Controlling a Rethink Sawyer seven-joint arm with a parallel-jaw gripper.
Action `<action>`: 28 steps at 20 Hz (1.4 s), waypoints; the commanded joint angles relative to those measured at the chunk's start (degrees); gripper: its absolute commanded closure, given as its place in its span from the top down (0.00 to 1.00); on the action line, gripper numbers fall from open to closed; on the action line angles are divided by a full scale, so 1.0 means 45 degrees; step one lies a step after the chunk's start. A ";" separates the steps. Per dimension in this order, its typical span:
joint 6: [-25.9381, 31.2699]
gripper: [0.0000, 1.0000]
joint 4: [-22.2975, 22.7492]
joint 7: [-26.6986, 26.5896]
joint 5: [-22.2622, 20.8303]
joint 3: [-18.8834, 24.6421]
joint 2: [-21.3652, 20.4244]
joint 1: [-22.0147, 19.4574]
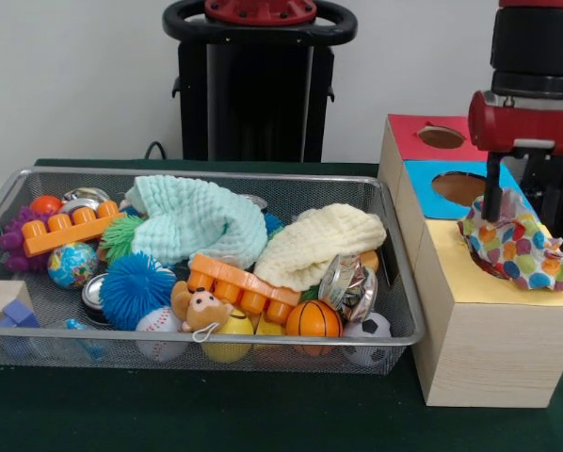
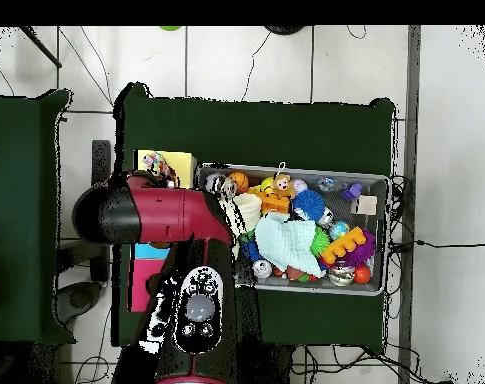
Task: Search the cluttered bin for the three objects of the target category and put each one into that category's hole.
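A small white cloth with red, blue, yellow and green patches lies bunched on the yellow-surround hole of the pale wooden box and hides most of the opening. My gripper comes down at a slight slant into the cloth's raised top and is open. In the overhead view the cloth shows on the yellow box top beside my red arm. The silver wire-mesh bin stands to the left of the boxes, full of toys. No other patterned cloth shows in it.
In the bin lie a mint knitted cloth, a cream knitted cloth, orange toy blocks, a blue spiky ball and several small balls. The blue-surround hole and the red-surround hole lie behind the yellow one.
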 commanded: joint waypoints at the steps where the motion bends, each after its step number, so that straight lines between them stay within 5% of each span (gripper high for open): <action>1: 0.1596 1.00 0.0221 0.2515 0.0425 -0.0039 -0.0350 0.0027; 12: 0.1288 1.00 0.0386 0.2401 0.0432 -0.0109 -0.0252 0.0155; 13: 0.1128 0.00 0.0297 0.2253 0.0268 -0.0195 -0.0224 0.0187; 28: 0.0959 0.00 -0.0389 0.2305 0.0165 -0.0699 0.0662 0.0177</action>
